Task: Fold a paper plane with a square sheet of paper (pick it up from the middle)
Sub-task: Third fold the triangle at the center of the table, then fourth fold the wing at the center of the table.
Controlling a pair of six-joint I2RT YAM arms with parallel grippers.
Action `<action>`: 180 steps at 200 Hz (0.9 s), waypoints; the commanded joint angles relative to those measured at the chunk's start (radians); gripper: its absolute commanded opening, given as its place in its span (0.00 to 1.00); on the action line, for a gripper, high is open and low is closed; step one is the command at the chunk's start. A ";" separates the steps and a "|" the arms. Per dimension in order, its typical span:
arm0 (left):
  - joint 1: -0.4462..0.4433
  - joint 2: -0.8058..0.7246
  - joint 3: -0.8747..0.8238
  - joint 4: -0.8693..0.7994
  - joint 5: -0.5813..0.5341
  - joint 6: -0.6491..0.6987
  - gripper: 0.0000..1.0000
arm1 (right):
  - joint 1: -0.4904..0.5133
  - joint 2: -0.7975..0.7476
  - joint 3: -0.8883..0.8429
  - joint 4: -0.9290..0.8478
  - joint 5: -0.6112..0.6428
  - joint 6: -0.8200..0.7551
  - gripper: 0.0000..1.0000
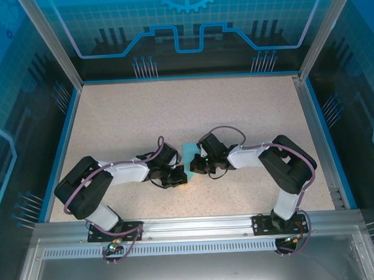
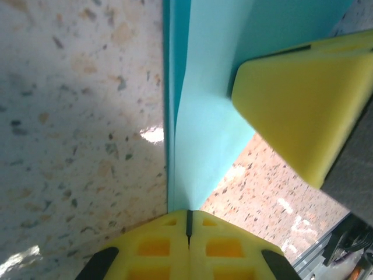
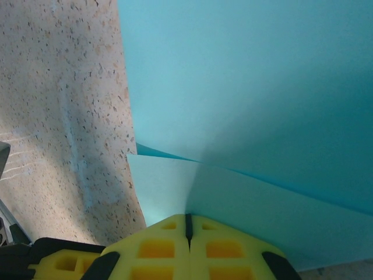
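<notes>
The square sheet of paper (image 1: pixel 190 153) is light blue and lies folded between the two grippers on the middle of the table. In the left wrist view the paper (image 2: pixel 204 87) extends in layers from my left gripper (image 2: pixel 187 213), whose yellow fingers are shut on its lower edge. The right gripper's yellow finger (image 2: pixel 303 99) presses on the sheet from the upper right. In the right wrist view my right gripper (image 3: pixel 187 217) is shut on the paper (image 3: pixel 245 87), which spreads above it in two overlapping layers. From above, the left gripper (image 1: pixel 176 176) and the right gripper (image 1: pixel 197 166) nearly touch.
The speckled beige table (image 1: pixel 142 117) stretches out behind and beside the arms. It is bounded by a blue-edged frame and dark walls (image 1: pixel 188 28) with blue circuit patterns. An aluminium rail (image 1: pixel 197 226) carries both arm bases at the near edge.
</notes>
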 commanded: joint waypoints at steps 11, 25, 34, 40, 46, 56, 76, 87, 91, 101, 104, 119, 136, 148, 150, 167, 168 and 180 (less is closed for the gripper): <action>-0.024 -0.010 -0.033 -0.217 0.003 0.039 0.00 | -0.007 0.035 0.004 -0.113 0.073 -0.001 0.03; -0.022 -0.027 -0.014 -0.226 -0.003 0.042 0.00 | -0.007 0.016 0.015 -0.112 0.062 -0.009 0.03; -0.023 -0.042 0.004 -0.236 -0.019 0.046 0.00 | -0.008 -0.002 0.025 -0.112 0.055 -0.015 0.04; -0.023 -0.054 0.022 -0.243 -0.029 0.048 0.00 | -0.008 -0.017 0.032 -0.115 0.053 -0.018 0.05; -0.021 -0.066 0.038 -0.247 -0.037 0.050 0.00 | -0.012 -0.036 0.039 -0.117 0.051 -0.020 0.05; -0.021 -0.087 0.069 -0.248 -0.055 0.049 0.00 | -0.014 -0.067 0.047 -0.121 0.052 -0.020 0.08; -0.020 -0.114 0.120 -0.234 -0.098 0.041 0.00 | -0.026 -0.131 0.047 -0.142 0.075 -0.008 0.14; -0.019 -0.117 0.140 -0.219 -0.110 0.038 0.00 | -0.035 -0.162 0.033 -0.145 0.084 0.000 0.19; -0.018 -0.116 0.147 -0.214 -0.111 0.039 0.00 | -0.039 -0.174 0.023 -0.147 0.088 0.003 0.21; -0.020 -0.103 0.166 -0.202 -0.120 0.038 0.00 | -0.049 -0.200 0.000 -0.151 0.101 0.016 0.25; -0.020 -0.100 0.172 -0.197 -0.121 0.039 0.00 | -0.052 -0.209 -0.008 -0.152 0.107 0.021 0.26; -0.020 -0.072 0.201 -0.179 -0.116 0.041 0.00 | -0.075 -0.245 -0.051 -0.153 0.122 0.039 0.33; -0.019 -0.034 0.227 -0.156 -0.121 0.039 0.00 | -0.101 -0.281 -0.099 -0.146 0.134 0.055 0.38; -0.019 -0.002 0.248 -0.157 -0.141 0.043 0.00 | -0.117 -0.302 -0.125 -0.144 0.135 0.060 0.43; -0.020 0.004 0.252 -0.157 -0.146 0.045 0.00 | -0.119 -0.305 -0.128 -0.142 0.135 0.060 0.43; -0.020 0.041 0.273 -0.160 -0.199 0.046 0.00 | -0.135 -0.319 -0.142 -0.144 0.131 0.061 0.45; -0.020 0.043 0.275 -0.161 -0.203 0.046 0.00 | -0.136 -0.320 -0.143 -0.144 0.131 0.060 0.45; -0.020 0.064 0.292 -0.177 -0.249 0.049 0.00 | -0.140 -0.319 -0.143 -0.144 0.123 0.057 0.46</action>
